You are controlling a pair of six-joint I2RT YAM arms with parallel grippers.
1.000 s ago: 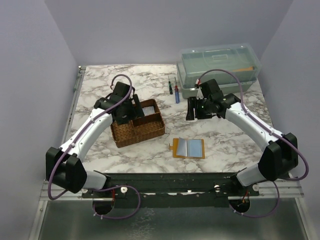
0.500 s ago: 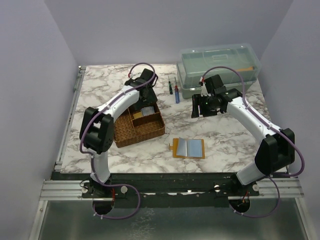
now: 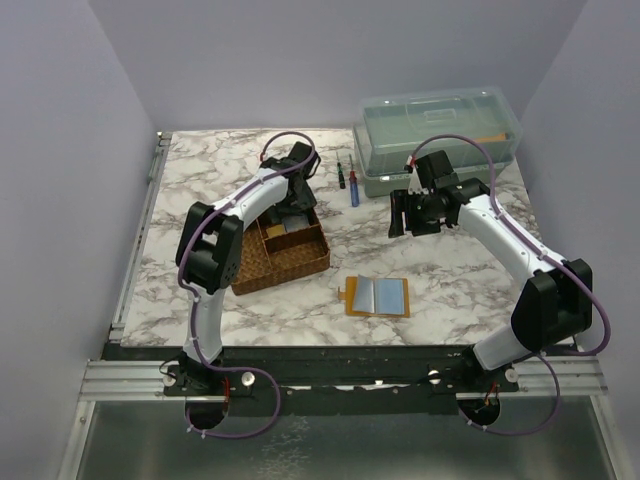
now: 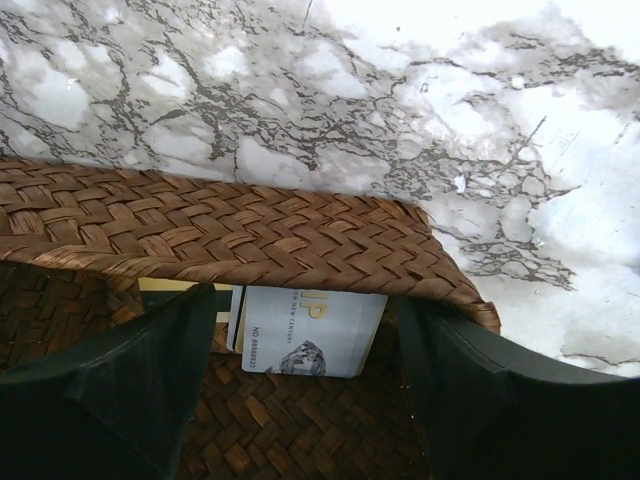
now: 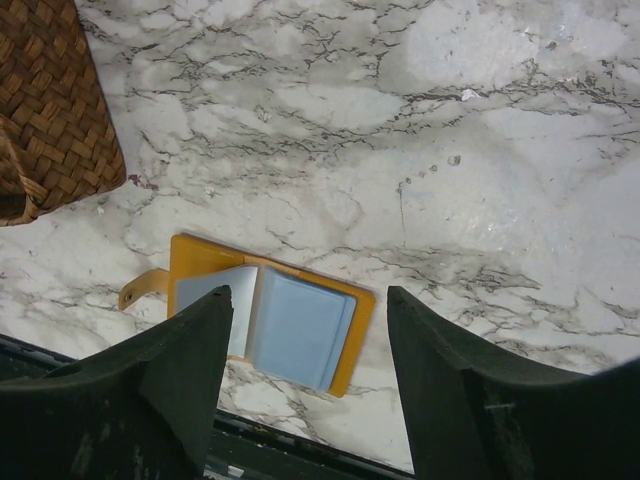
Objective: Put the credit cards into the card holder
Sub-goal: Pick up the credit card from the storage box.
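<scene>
Left pincer (image 4: pixel 305 310) apart, straddling the cards (image 4: pixel 300 345) tucked against the tray (image 4: pixel 250 240) wall. Holder (image 3: pixel 378 296) lies open on the table (image 5: pixel 400 120); right pincer (image 5: pixel 305 300) apart above it. Advice: descend square, pinch only the top card, clear of the weave.

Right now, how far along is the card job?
Done: the card holder lies open on the table. In hand: the left claw, open, straddles the credit cards in the woven tray, gripping none. Left: picking, carrying and inserting those cards; the right claw hangs open above the holder.
</scene>
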